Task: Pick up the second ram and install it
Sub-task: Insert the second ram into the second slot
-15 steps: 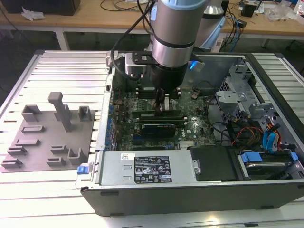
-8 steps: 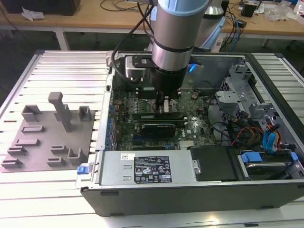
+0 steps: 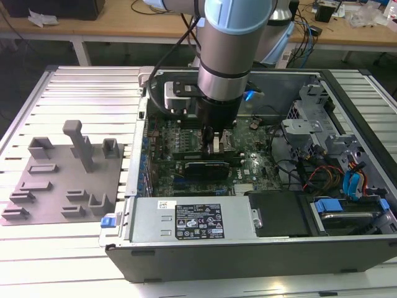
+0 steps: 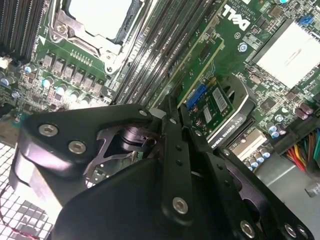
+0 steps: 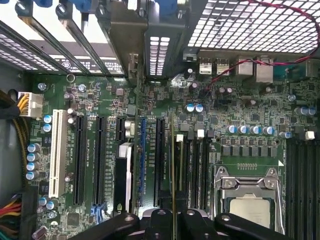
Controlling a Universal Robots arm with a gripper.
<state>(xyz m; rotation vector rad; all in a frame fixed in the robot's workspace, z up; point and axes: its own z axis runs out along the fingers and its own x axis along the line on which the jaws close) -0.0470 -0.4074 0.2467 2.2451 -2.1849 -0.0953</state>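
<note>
Gripper (image 3: pixel 216 144) at frame centre in exterior view, fingers shut on second ram (image 5: pixel 173 170), held edge-on over motherboard (image 5: pixel 240 107) slots.

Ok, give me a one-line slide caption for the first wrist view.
Gripper holds the thin green ram stick edge-on above the memory slots beside the processor socket.

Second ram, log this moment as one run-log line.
gripper | shut on second ram | over memory slots | beside processor socket
</note>
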